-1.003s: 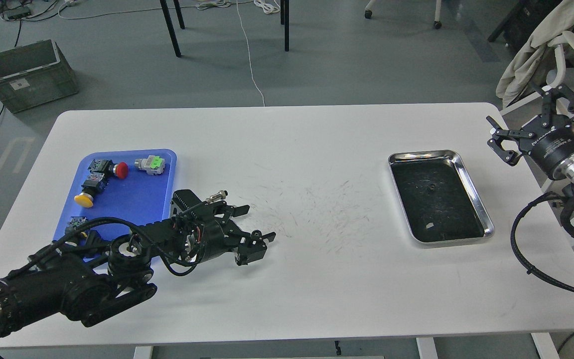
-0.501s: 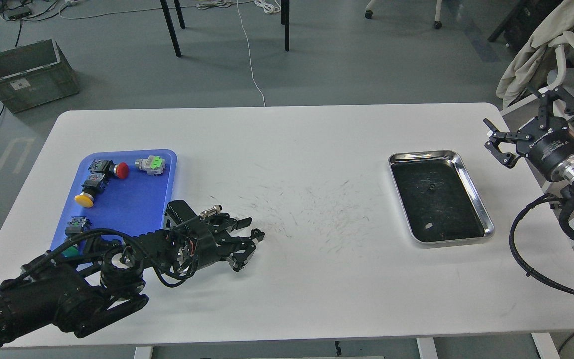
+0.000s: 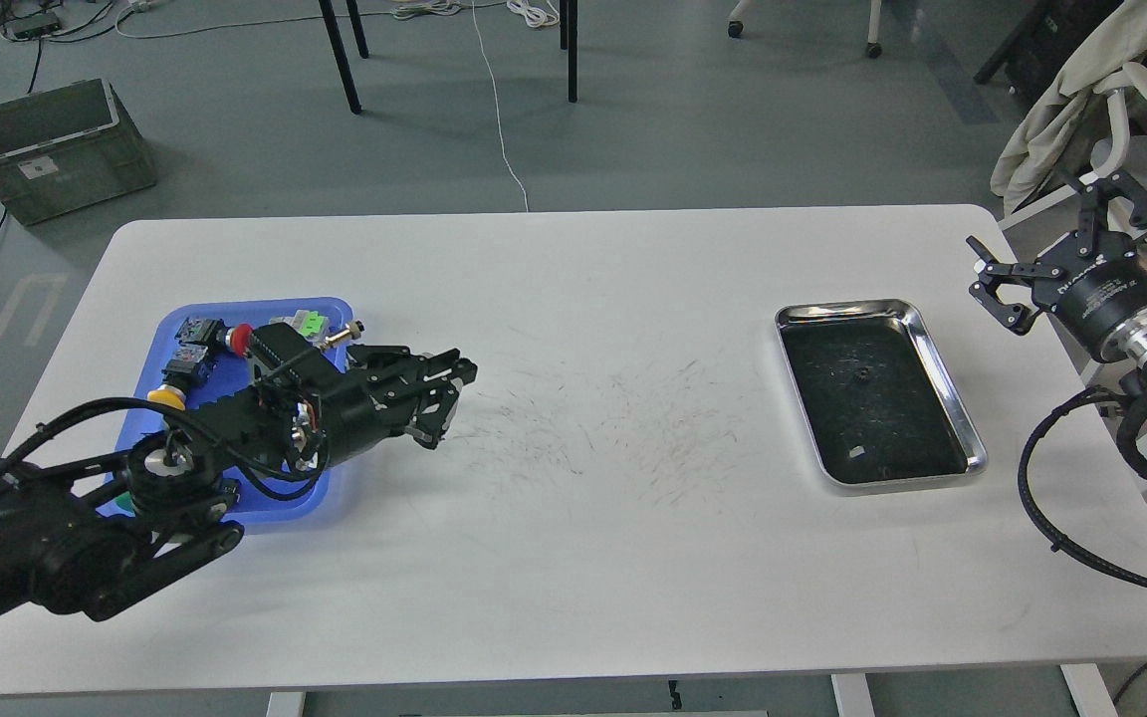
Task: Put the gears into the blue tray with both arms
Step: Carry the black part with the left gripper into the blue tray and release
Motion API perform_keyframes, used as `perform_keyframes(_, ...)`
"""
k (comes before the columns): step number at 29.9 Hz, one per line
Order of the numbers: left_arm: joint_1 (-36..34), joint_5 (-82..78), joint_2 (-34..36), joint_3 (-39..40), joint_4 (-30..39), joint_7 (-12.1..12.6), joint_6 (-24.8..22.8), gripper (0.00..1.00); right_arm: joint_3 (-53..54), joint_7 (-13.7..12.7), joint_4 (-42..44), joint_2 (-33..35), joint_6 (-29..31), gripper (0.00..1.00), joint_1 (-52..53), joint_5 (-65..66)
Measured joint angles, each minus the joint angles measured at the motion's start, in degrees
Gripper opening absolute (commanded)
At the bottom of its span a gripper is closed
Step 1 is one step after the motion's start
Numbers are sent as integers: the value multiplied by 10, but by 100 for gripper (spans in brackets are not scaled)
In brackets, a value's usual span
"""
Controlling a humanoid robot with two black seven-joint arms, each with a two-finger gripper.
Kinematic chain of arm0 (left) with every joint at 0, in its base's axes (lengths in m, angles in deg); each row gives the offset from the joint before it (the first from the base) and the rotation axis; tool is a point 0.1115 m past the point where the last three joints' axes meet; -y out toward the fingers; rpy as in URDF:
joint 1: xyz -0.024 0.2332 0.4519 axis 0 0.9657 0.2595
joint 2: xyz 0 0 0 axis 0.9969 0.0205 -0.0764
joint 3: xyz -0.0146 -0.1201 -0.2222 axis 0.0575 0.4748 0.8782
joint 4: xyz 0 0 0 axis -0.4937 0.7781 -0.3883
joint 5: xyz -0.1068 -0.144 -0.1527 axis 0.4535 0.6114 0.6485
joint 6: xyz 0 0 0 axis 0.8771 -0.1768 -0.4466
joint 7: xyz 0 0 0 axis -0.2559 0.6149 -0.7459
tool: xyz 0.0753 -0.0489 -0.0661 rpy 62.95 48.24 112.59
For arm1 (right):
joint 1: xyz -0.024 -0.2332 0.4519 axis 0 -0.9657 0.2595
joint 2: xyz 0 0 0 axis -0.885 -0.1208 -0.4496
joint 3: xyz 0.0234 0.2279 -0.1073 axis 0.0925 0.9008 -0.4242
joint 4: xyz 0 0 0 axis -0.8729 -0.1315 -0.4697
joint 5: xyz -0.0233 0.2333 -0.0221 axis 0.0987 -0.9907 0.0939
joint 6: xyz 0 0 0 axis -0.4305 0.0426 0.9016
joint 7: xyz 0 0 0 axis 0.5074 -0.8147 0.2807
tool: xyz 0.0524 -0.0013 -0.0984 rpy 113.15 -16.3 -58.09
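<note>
From the head view, one tiny black toothed gear (image 3: pixel 863 374) lies in the shiny steel tray (image 3: pixel 942 368), well apart from both grippers. The black left gripper (image 3: pixel 449 383) sits beside the flat bright-blue plastic tray (image 3: pixel 197 312); its jaws are closed. The right gripper (image 3: pixel 1056 244) hangs spread wide, empty.

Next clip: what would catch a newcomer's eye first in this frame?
Probably the black left arm sprawling over the blue tray at the table's left, its gripper reaching just past the tray's right edge. Next, the steel tray on the right, with one tiny gear on its dark floor. The right gripper hangs open off the table's right end.
</note>
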Motion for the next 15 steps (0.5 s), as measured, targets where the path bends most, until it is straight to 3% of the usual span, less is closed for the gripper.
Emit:
perform_keyframes(8,19,125,96,-4,-27,-13,0,5,0,0,1,-1,0,98,0,0)
perform_keyframes(15,75,145,84,-5,-110,-10,20,7,-1,0,-1,-2,-1,98,0,0)
